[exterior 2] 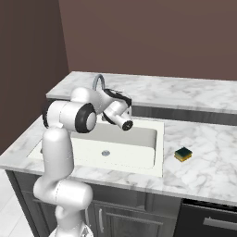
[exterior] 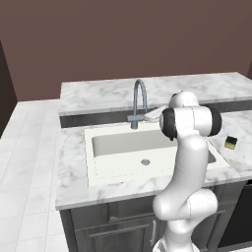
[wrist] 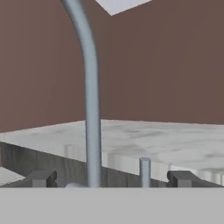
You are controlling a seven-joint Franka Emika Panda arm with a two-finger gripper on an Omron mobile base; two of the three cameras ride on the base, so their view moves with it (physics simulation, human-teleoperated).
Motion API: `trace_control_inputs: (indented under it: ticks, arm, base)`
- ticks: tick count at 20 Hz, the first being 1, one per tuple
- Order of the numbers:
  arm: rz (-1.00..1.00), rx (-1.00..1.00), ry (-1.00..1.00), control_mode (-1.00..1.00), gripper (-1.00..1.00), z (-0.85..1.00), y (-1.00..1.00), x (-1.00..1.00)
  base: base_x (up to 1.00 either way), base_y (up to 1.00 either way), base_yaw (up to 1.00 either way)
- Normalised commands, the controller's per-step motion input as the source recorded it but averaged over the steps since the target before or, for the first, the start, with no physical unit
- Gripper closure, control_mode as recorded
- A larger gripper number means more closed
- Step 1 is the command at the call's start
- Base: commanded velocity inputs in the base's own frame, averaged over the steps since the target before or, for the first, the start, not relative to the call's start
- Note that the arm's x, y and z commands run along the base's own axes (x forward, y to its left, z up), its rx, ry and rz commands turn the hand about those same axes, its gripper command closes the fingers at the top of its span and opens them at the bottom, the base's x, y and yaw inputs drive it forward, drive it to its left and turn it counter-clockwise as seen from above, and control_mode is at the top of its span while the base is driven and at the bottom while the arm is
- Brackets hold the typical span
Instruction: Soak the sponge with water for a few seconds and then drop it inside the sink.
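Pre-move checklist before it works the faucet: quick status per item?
1. Gripper open and empty: ok; the fingertips stand wide apart with nothing between them.
2. Gripper lined up on the faucet: ok; the hand view looks straight at the spout, with the thin handle between the fingertips.
3. Water running: not ok; no stream falls from the spout into the sink.
4. Sponge location: ok; it lies flat on the marble counter, to the right of the basin and apart from the arm.
5. Sink free of other items: ok; just the drain is seen in it.
6. Contact with the handle: cannot tell.
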Motion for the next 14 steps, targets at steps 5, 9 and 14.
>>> trace_control_inputs:
  ticks: [5, 9, 14]
  arm:
    - [-0.03, 0.12, 0.00, -1.00, -1.00, 0.00, 0.00, 0.14]
    - [-0.04, 0.11, 0.00, -1.00, -1.00, 0.00, 0.00, 0.13]
    - [-0.03, 0.08, 0.00, -1.00, -1.00, 0.00, 0.00, 0.04]
  base:
    - [0.00, 0.00, 0.00]
    - [0.00, 0.00, 0.00]
    - [0.00, 0.00, 0.00]
